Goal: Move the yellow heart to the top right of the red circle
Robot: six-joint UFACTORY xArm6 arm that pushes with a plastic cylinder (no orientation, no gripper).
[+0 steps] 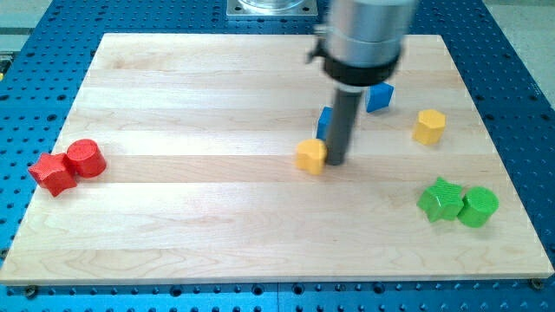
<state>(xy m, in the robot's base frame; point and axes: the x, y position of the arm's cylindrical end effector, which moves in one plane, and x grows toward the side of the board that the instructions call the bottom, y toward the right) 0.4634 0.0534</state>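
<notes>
Camera view: my tip is touching the yellow heart at its 3 o'clock side, positioning to push it toward the red circle at 9 o'clock; no hand is fitted.

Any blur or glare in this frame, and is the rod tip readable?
Camera view: the arm's upper grey housing is blurred; my tip is sharp enough, right beside the yellow heart block. Light is even over the wooden board, with soft short shadows under the red cylinder block and no strong glare.
</notes>
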